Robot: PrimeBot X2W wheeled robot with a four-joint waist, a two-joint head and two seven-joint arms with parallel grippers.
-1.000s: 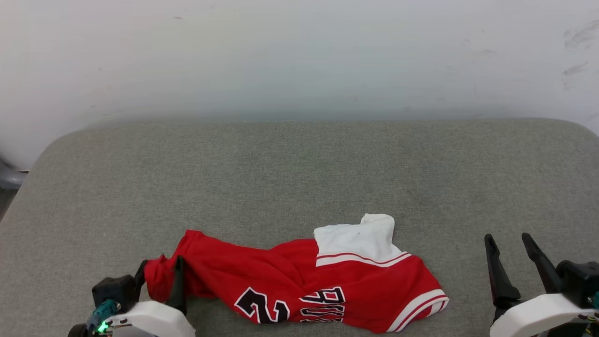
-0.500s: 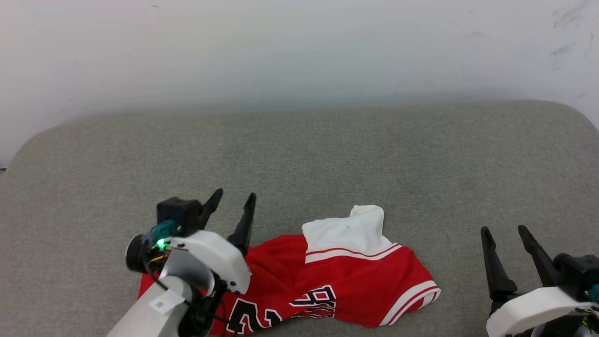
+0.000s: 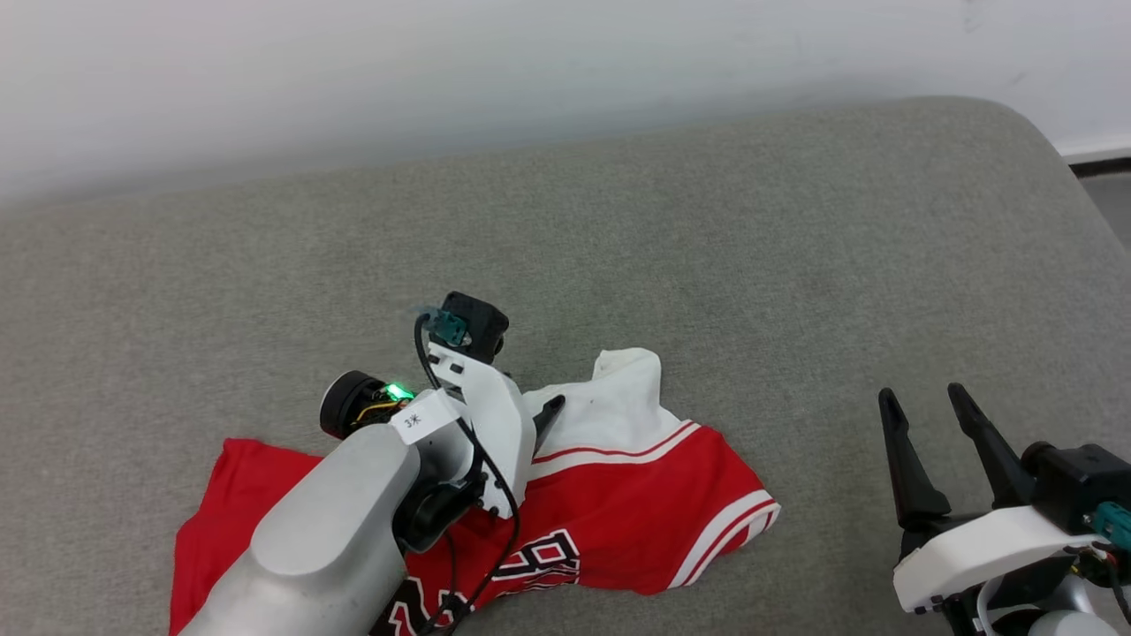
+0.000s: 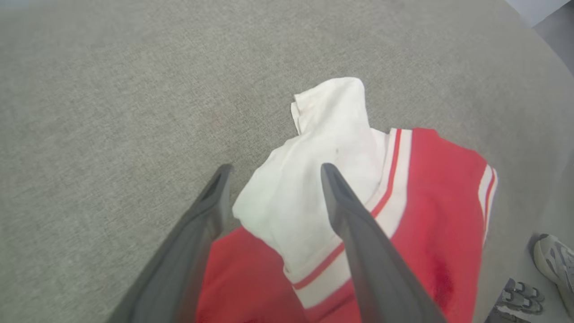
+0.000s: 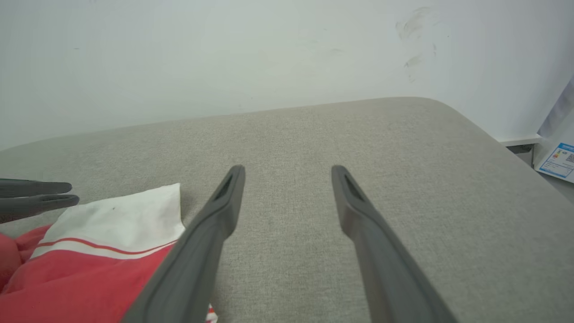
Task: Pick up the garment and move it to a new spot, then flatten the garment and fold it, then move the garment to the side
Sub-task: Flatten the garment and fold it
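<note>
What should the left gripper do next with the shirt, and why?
Probably lower the left gripper and close on the white sleeve. Its jaws are open and straddle a bunched edge of the sleeve in the left wrist view, and the shirt lies crumpled on the cushion, not flat. The right gripper is open, off to the side.

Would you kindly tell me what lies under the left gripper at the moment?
The white sleeve of the shirt lies beneath the open left gripper, crumpled on the grey cushion. The forearm hides part of the shirt's red body in the head view.
</note>
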